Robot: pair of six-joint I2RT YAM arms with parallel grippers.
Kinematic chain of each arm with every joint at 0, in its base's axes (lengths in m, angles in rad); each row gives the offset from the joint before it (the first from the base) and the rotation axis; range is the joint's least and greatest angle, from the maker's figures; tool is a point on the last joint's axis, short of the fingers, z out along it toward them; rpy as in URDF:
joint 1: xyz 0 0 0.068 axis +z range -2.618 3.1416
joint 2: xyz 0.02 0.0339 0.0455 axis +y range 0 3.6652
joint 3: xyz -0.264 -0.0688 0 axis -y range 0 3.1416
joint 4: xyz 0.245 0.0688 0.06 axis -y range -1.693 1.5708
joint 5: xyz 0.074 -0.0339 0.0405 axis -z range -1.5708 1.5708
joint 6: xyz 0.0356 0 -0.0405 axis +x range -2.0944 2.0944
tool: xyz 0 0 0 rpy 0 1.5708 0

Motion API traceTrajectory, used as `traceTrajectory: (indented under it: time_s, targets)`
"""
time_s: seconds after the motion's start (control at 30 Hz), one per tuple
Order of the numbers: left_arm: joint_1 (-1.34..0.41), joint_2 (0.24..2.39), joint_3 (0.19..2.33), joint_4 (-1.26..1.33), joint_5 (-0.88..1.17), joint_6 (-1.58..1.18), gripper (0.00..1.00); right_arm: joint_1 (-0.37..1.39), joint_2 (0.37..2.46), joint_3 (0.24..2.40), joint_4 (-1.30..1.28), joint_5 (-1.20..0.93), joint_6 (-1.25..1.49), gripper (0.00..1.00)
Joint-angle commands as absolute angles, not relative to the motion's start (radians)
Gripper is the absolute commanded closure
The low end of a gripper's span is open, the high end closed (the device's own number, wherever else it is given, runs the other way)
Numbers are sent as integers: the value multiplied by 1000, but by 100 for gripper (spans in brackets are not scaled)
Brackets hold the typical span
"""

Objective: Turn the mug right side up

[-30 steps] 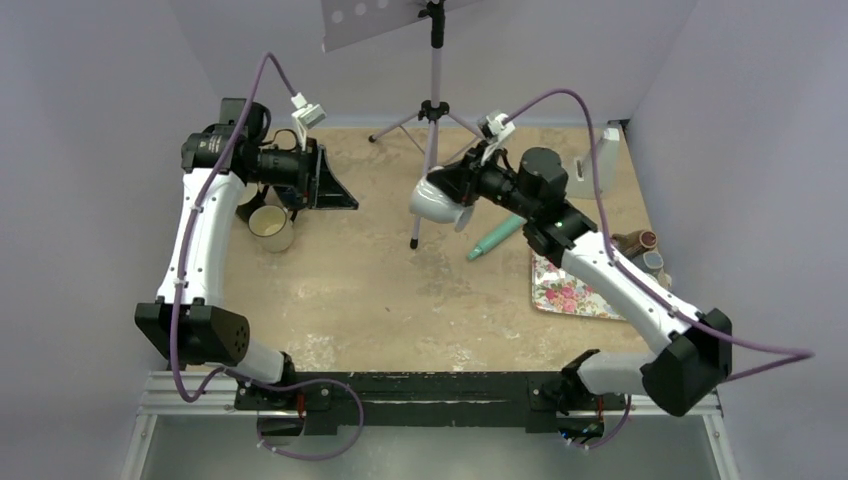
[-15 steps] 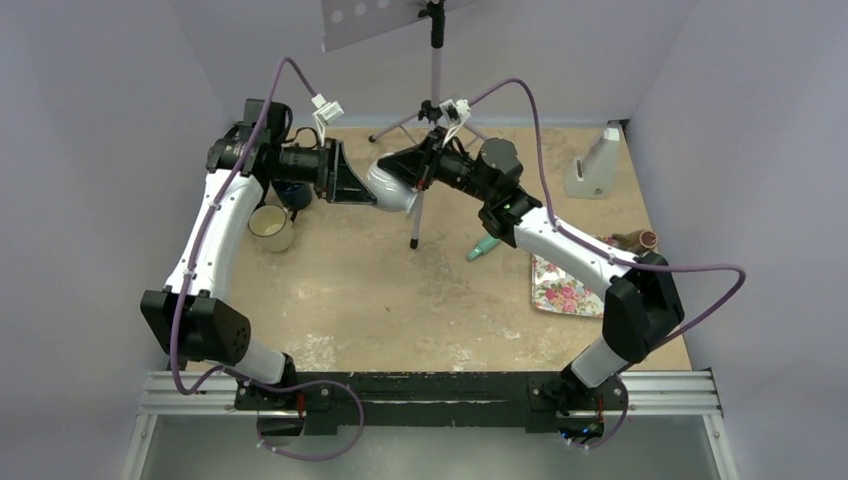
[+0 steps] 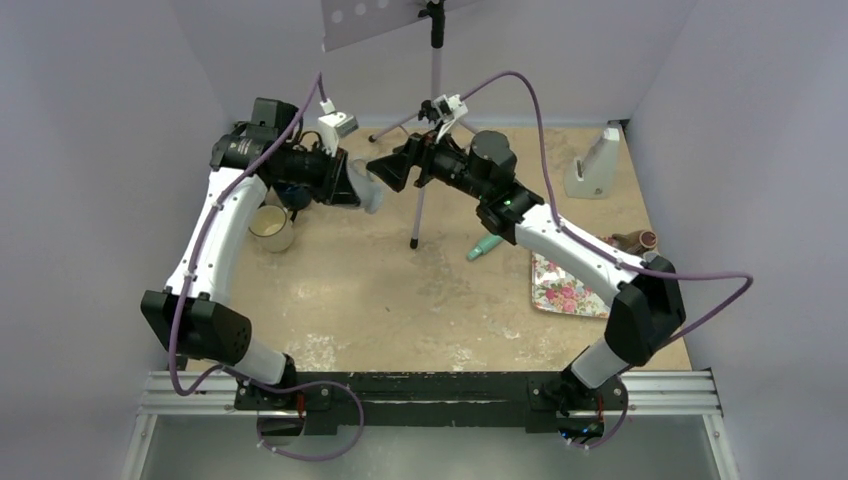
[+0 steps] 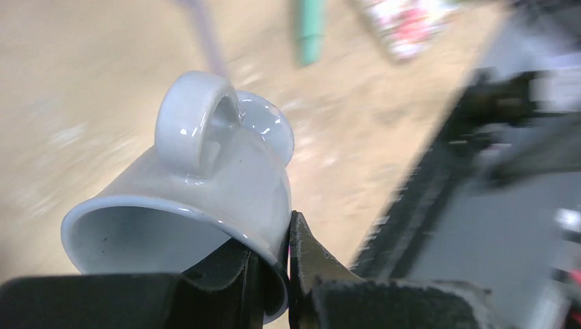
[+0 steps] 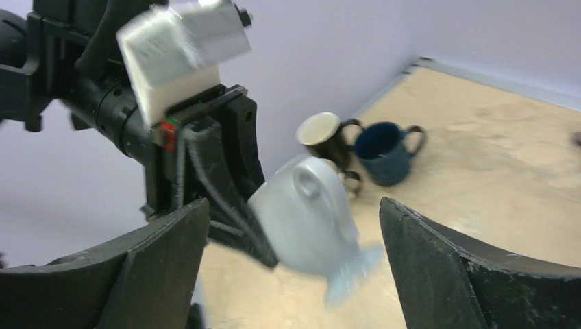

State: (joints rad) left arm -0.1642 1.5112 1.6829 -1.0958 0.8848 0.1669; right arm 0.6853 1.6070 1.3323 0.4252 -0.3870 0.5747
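The left gripper (image 4: 288,236) is pinched tight on the rim of the white mug (image 4: 205,171). The mug hangs in the air, tipped on its side. The right gripper (image 3: 388,172) is wide open just beside the mug and holds nothing. Below is bare table (image 3: 380,300). 3 mugs, a blue mug (image 5: 387,152), a dark mug (image 5: 322,133) and a cream mug, sit near the left wall. Both arms reach far out and meet at the back.

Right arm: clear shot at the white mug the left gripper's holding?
Probably yes. The right gripper is open and faces the mug head-on, with nothing between them. The left gripper pinches only the rim wall, so the mug's base and handle stick out free.
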Motion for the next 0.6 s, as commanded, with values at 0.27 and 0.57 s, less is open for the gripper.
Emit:
traceTrajectory:
  time_s: [0.27,0.57]
  targets:
    - [-183,1718,1546,-963,78,436,100,657,1391,1388,-132,199,246,1]
    - [-216,1950,1588,-842,-68,466,100,439,1285,1326,-379,282,302,3]
